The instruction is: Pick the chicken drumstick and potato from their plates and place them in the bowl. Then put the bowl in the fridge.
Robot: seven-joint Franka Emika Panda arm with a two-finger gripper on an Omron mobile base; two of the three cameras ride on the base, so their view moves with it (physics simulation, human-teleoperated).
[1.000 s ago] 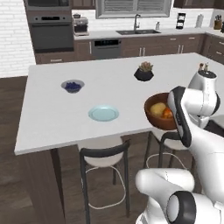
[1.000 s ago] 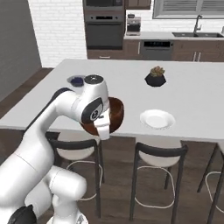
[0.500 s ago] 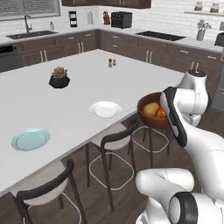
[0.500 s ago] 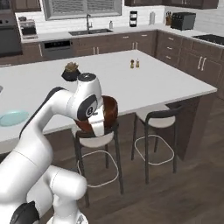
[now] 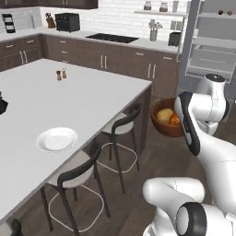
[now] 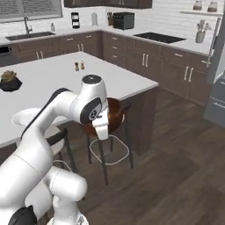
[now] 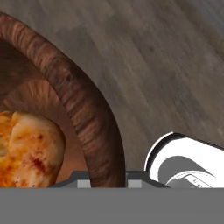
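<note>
My gripper [image 7: 108, 176] is shut on the rim of the dark reddish-brown wooden bowl [image 7: 85, 116], held in the air beside the island's end. In the left base view the bowl [image 5: 162, 130] hangs just left of my forearm, with the yellowish potato [image 5: 163, 115] and the orange-brown chicken drumstick [image 5: 174, 119] inside. The drumstick [image 7: 27, 151] lies against the bowl's inner wall in the hand view. The white plate [image 5: 57, 139] rests bare on the island. The fridge [image 5: 208, 50] stands open at the upper right, pale shelves showing. The bowl [image 6: 115, 115] peeks from behind my arm.
Two dark stools [image 5: 123, 130] stand along the island's [image 5: 87, 99] near side, close under the bowl. Small shakers [image 5: 61, 74] and a black plant pot [image 6: 9, 81] sit on the island. Dark cabinets [image 6: 176, 66] line the back wall. Wood floor [image 6: 176, 154] lies open toward the fridge.
The whole picture has swung: the base has turned away from the island's middle toward its end and the fridge. The bowl stays in my shut gripper with both foods inside.
</note>
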